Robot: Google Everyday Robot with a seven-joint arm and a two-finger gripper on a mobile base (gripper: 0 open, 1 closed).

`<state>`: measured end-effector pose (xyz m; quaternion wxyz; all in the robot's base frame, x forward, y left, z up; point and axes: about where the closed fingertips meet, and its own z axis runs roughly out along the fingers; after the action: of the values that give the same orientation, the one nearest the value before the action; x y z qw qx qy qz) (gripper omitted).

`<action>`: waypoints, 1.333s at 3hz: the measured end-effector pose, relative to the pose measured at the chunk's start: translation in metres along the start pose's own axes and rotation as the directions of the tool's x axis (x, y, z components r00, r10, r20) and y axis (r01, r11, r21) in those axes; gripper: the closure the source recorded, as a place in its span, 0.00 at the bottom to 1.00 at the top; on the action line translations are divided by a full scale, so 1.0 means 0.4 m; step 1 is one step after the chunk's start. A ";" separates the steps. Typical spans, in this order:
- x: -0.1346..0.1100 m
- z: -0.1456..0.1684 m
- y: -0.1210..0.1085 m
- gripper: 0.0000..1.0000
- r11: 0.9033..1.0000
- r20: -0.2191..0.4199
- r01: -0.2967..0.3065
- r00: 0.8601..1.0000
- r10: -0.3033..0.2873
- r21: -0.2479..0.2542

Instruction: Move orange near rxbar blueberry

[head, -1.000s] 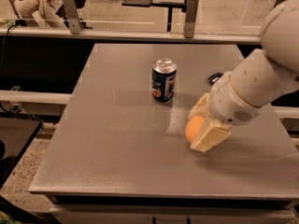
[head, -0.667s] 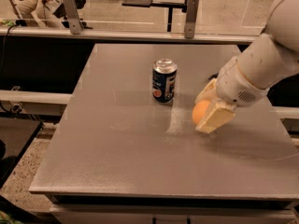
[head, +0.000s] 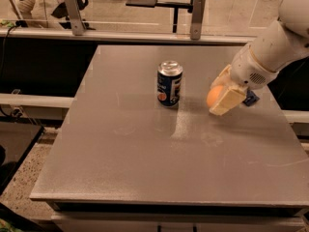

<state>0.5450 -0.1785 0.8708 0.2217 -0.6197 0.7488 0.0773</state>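
Orange (head: 213, 96) is held in the pincer (head: 218, 103), right of the soda can (head: 169, 83) and well apart from it, at about the can's depth on the bench (head: 145, 168). Fingers (head: 226, 99) are closed around the fruit, spread only as wide as it is; nothing else is gripped. Rxbar blueberry (head: 251, 99) is seen only as a small dark-blue corner further right of the can, just past the pincer. The rest is hidden by the arm (head: 270, 52). Whether the fruit is touching the bench or carried just above it cannot be told.

Risks, as judged:
- Bar could be struck or shoved toward the bench edge away from the can if the arm is driven further that way at low height, since it lies close behind the fingers.
- Orange could be set on top of the wrapper instead of beside it.
- Round fruit could roll once released, back toward the can or off the edge right of it, if dropped from height or let go mid-motion.
- Slip is possible: a round skin is held by two flat pads only.
- Can is not thought to be at risk.
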 end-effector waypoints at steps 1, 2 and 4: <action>0.030 0.006 -0.047 1.00 1.000 -0.016 -0.012 1.000 0.012 0.013; 0.058 0.011 -0.080 0.82 0.999 -0.027 -0.023 0.999 0.024 0.024; 0.084 0.019 -0.113 0.29 1.000 -0.028 -0.028 0.999 0.029 0.012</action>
<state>0.5857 -0.2155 0.8567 0.2135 -0.6087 0.7612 0.0672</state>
